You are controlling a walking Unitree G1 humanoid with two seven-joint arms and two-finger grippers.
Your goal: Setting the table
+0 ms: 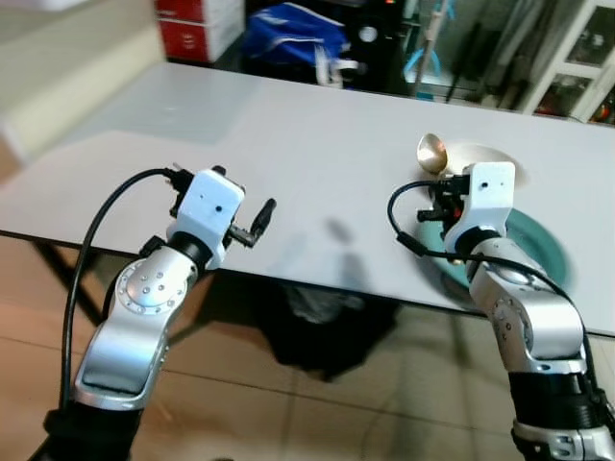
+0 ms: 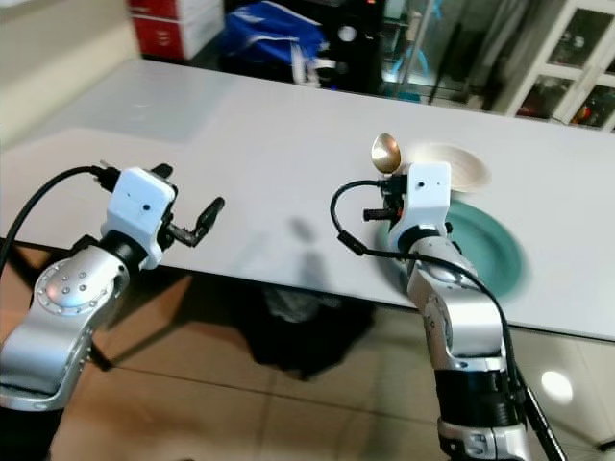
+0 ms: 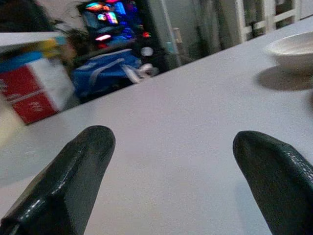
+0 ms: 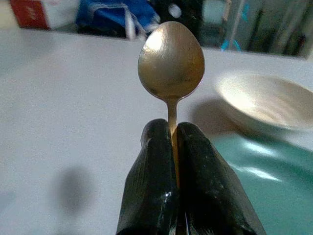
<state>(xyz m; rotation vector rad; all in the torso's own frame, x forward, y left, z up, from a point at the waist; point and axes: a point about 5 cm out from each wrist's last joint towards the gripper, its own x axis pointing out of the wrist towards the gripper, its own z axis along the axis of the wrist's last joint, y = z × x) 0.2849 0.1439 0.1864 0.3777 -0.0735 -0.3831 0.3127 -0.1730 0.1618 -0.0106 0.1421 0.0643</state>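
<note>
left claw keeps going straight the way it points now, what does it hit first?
Probably nothing soon. The left claw, fingers apart, points low across the bare white table. The white bowl sits off to one side of that line. Beyond the far edge lie a blue bag and clutter; depth there is unclear.

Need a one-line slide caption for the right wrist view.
Right gripper shut on a gold spoon, bowl end up, above the white table; white bowl and teal plate beyond.
</note>
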